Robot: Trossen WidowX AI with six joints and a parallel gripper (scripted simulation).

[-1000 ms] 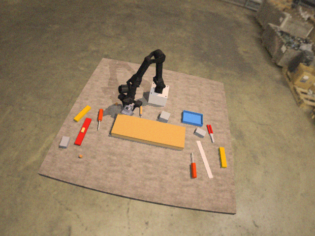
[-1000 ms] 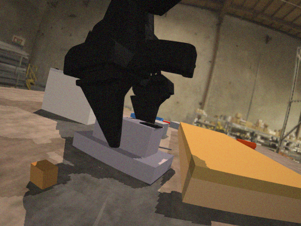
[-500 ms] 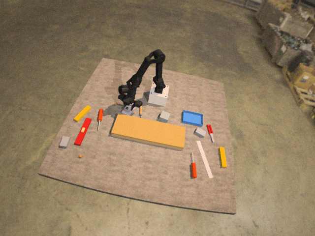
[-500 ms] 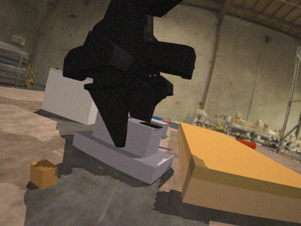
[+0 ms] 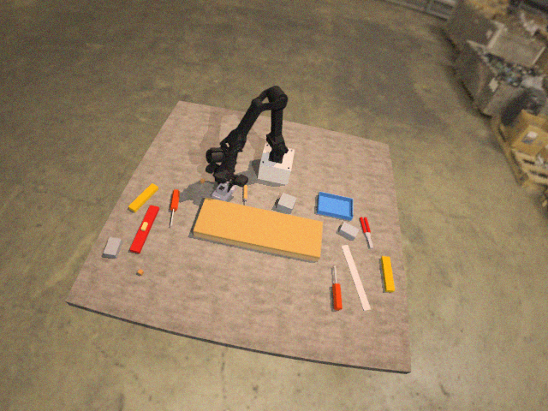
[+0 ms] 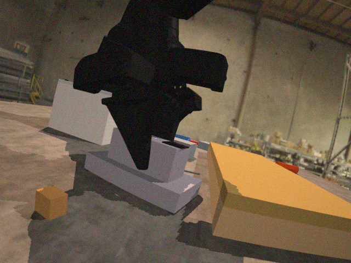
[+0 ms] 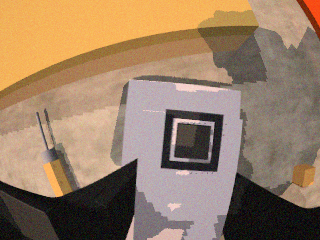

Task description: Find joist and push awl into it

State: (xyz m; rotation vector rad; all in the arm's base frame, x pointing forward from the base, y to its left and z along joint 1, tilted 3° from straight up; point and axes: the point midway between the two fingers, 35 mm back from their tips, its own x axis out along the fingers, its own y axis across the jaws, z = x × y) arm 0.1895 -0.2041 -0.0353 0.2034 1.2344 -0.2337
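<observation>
The lavender-grey stud finder [image 5: 219,193] [image 6: 127,176] [image 7: 147,110] rests on the table by the left end of the panel's robot side. My gripper [image 5: 224,187] [image 6: 158,154] [image 7: 180,168] is shut on its raised body, one finger on each side; its dark square window faces up in the wrist view. The orange floor panel [image 5: 260,231] [image 6: 269,183] [image 7: 100,40] lies just beyond it; no joist shows. The awl [image 5: 245,192] [image 7: 57,176], with a yellow-orange handle and thin metal shaft, lies beside the stud finder. The blue tray [image 5: 335,205] [image 6: 182,137] is right of the panel's robot side.
A grey block [image 5: 286,202] stands between awl and tray, another [image 5: 348,230] near the tray. A small orange cube [image 6: 51,202] [image 7: 303,175] is close to the stud finder. A red-handled screwdriver [image 5: 175,201] and red level [image 5: 145,229] lie left. The white robot base [image 5: 275,169] stands behind.
</observation>
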